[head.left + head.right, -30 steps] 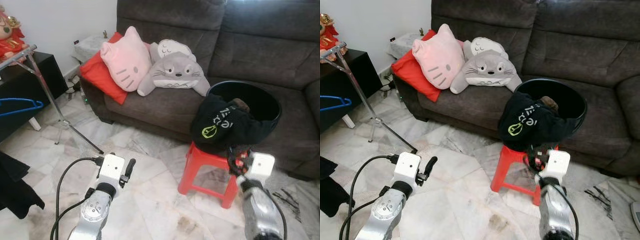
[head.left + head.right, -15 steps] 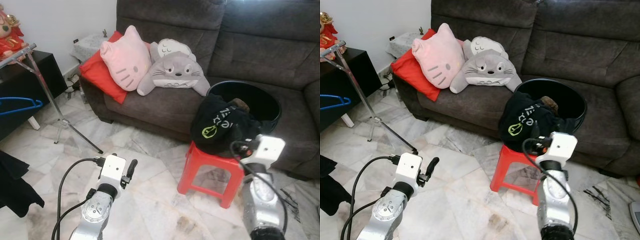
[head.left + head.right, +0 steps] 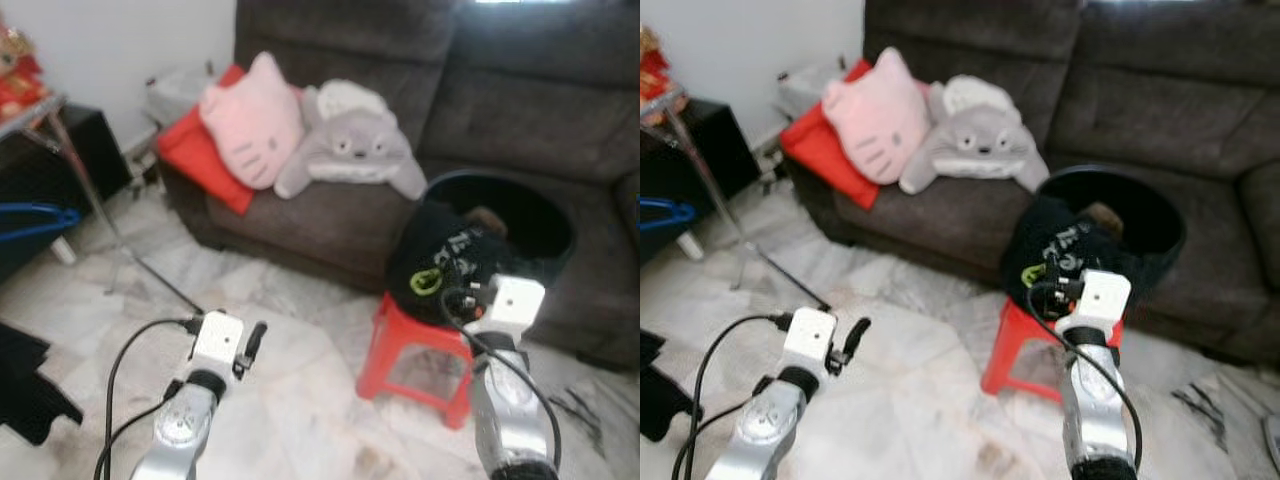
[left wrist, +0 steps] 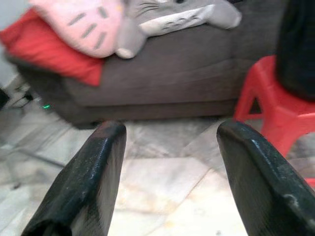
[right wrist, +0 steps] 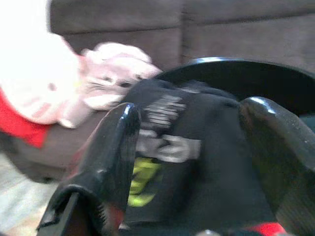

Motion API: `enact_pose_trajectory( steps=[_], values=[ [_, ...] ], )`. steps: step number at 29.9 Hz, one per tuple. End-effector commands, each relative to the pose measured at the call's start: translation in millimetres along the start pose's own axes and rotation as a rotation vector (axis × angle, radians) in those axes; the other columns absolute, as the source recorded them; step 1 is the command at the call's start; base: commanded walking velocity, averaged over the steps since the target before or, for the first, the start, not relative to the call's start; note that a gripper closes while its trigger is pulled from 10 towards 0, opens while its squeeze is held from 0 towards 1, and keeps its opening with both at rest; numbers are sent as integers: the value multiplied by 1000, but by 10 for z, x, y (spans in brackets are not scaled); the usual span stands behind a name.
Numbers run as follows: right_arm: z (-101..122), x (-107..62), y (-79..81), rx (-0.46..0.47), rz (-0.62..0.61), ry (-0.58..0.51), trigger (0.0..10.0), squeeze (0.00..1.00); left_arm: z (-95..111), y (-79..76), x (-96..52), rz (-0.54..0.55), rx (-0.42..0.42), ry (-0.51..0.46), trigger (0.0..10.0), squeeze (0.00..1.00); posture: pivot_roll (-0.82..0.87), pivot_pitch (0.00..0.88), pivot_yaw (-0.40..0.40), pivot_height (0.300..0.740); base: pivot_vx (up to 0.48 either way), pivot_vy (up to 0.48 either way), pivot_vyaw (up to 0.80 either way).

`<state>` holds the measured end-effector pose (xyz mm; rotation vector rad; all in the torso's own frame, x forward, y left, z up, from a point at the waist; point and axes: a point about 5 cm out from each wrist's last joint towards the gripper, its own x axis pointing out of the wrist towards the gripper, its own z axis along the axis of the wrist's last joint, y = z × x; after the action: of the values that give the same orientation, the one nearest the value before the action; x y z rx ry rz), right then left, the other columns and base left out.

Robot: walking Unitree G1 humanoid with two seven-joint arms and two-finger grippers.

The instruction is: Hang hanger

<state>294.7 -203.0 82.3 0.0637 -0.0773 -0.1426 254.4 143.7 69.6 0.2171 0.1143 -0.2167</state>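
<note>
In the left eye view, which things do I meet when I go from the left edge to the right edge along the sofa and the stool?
Blue hanger → red cushion → pink cat pillow → grey plush toy → black garment over the red stool → black basket.

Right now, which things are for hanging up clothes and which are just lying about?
For the job: blue hanger, metal rack, black shirt draped on the black basket, right gripper open facing it.

Lying about: pink cat cushion, grey plush, red cushion, red stool, sofa.
</note>
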Motion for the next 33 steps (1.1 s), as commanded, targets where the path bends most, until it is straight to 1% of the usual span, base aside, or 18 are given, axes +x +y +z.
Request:
enact_pose_trajectory(
  steps=[1, 7, 10, 12, 16, 19, 20, 21, 22, 24, 27, 28, 29, 30, 31, 33],
  values=[
    [34, 5, -55, 8, -26, -5, 10000, 0, 31, -46, 17, -27, 4, -13, 10000, 0, -21, 0, -18, 740, 296, 0, -756],
    [31, -9, -41, 6, -15, -1, 10000, 0, 38, -50, 29, -30, 4, -17, 10000, 0, -22, 0, -20, 740, 295, 0, -736],
    [45, -10, -22, 7, -5, -8, 10000, 0, 33, -47, 31, -28, 4, -15, 10000, 0, -22, 0, -22, 740, 296, 0, 0],
    [27, -20, -6, 1, 7, 9, 10000, 0, 19, -48, 28, -26, 5, -8, 10000, 0, -19, 0, -25, 740, 291, 0, 0],
    [-37, -87, -20, 4, 13, 39, 10000, 0, -40, -42, 6, -14, 9, 15, 10000, 0, -21, 0, -24, 740, 0, 0, 0],
    [-62, -100, -32, 33, 14, 59, 10000, 0, -34, -39, 2, -14, 10, 14, 10000, 0, -21, 0, -22, 740, 0, 0, 0],
    [-80, -100, 5, 71, 65, 84, 10000, 0, -23, -31, 2, -11, 12, 10, 10000, 0, -21, 0, -22, 740, 0, 0, 0],
    [-80, -100, 5, 71, 65, 84, 10000, 0, -23, -31, 2, -11, 12, 10, 10000, 0, -21, 0, -22, 740, 0, 0, 0],
    [-79, -102, 35, 76, 109, 91, 10000, 0, -12, -22, 7, -7, 12, 6, 10000, 0, -18, 0, -22, 740, 0, 0, 0],
    [-68, -113, 47, 67, 134, 93, 10000, 0, 0, -6, 19, -3, 13, 3, 10000, 0, -18, 0, -23, 740, 0, 0, 0],
    [-44, -163, -4, 62, 115, 84, 10000, 0, -5, 8, 25, 3, 15, 3, 10000, 0, -18, 0, -24, 740, 0, 0, 0],
    [-44, -224, -47, 64, 100, 85, 10000, 0, -12, 16, 21, 7, 16, 5, 10000, 0, -23, 0, -23, 740, 0, 0, 0],
    [-44, -247, -64, 66, 94, 86, 10000, 0, -13, 16, 20, 8, 16, 6, 10000, 0, -23, 0, -23, 740, 0, 0, 0],
    [-51, -274, -79, 77, 90, 92, 10000, 0, -16, 17, 17, 9, 17, 6, 10000, 0, -23, 0, -24, 740, 0, 0, 0],
    [-76, -337, -121, 108, 72, 108, 10000, 0, -24, 18, 10, 9, 17, 8, 10000, 0, -23, 0, -24, 740, 0, 0, 0],
    [-129, -407, -169, 128, 59, 140, 10000, 0, -34, 20, 3, 9, 18, 11, 10000, 0, -23, 0, -24, 740, 0, 0, 0]
  ],
)
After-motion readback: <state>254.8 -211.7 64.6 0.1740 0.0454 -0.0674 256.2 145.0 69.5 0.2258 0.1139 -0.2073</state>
